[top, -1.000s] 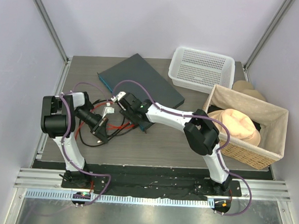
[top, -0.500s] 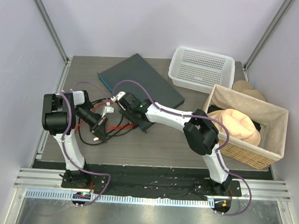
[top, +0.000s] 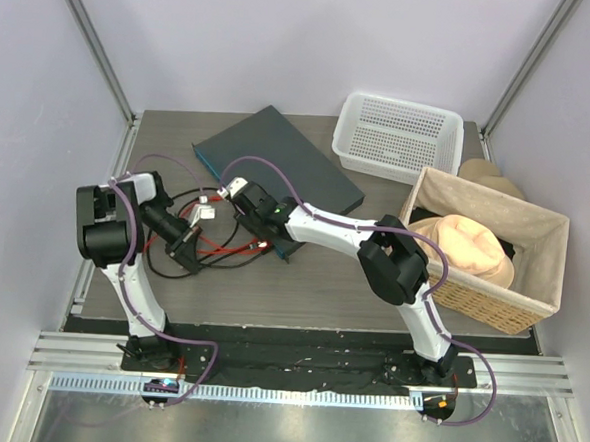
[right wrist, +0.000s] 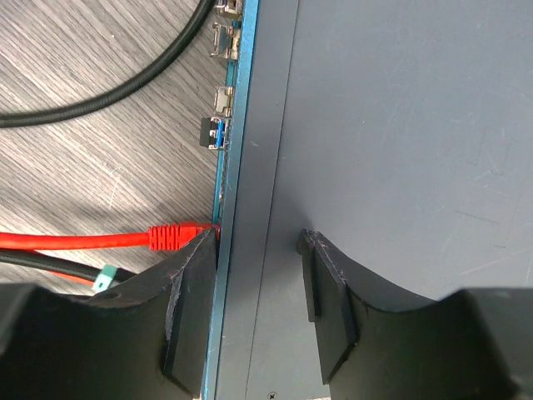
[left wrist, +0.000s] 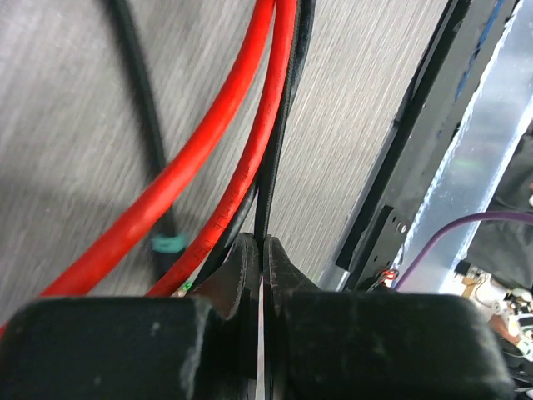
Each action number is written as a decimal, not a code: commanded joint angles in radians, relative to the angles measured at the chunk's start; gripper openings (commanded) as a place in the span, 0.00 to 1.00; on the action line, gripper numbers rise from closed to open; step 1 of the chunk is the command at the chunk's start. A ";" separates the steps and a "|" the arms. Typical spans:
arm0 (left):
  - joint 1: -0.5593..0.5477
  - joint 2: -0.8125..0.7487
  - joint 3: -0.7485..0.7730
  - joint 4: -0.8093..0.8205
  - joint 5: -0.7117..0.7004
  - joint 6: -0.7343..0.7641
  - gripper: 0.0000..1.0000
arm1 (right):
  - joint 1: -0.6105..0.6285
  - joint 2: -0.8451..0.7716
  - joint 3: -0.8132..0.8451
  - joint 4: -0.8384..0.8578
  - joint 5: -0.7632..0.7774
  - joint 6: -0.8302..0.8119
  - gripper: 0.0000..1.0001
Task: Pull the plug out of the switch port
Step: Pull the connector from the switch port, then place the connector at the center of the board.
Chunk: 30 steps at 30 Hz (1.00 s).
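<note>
Pressed together, our left tool (left wrist: pixel 262 250) pinches a thin black cable (left wrist: pixel 279 142) low over the worktop (left wrist: pixel 75 100), with a red cable (left wrist: pixel 250 162) running alongside. Farther in, our right tool (right wrist: pixel 256 240) stands spread across the bluish front edge of the switch (right wrist: pixel 391 150). One finger is on the flat top and the other is down beside the red plug (right wrist: pixel 175 236), which sits in its port. We see the switch lying flat and slanted mid-worktop, with the white basket (top: pixel 398 137) just beyond it.
</note>
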 commanded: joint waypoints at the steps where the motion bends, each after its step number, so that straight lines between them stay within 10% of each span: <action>1: 0.006 -0.039 -0.041 -0.318 -0.044 0.052 0.00 | -0.016 0.064 -0.031 0.011 -0.022 0.006 0.50; 7: 0.006 -0.189 -0.127 -0.312 -0.029 0.108 0.00 | -0.031 0.020 0.046 0.023 -0.019 0.012 0.52; 13: 0.000 -0.396 -0.099 -0.321 0.111 0.117 0.00 | -0.140 -0.103 0.104 0.031 -0.112 0.133 0.78; 22: -0.006 -0.637 0.074 -0.280 0.132 -0.082 0.00 | -0.264 -0.226 0.077 0.065 -0.150 0.072 0.80; 30: -0.003 -0.716 0.151 -0.321 -0.122 -0.133 0.00 | -0.266 -0.299 0.026 0.111 -0.191 0.027 0.80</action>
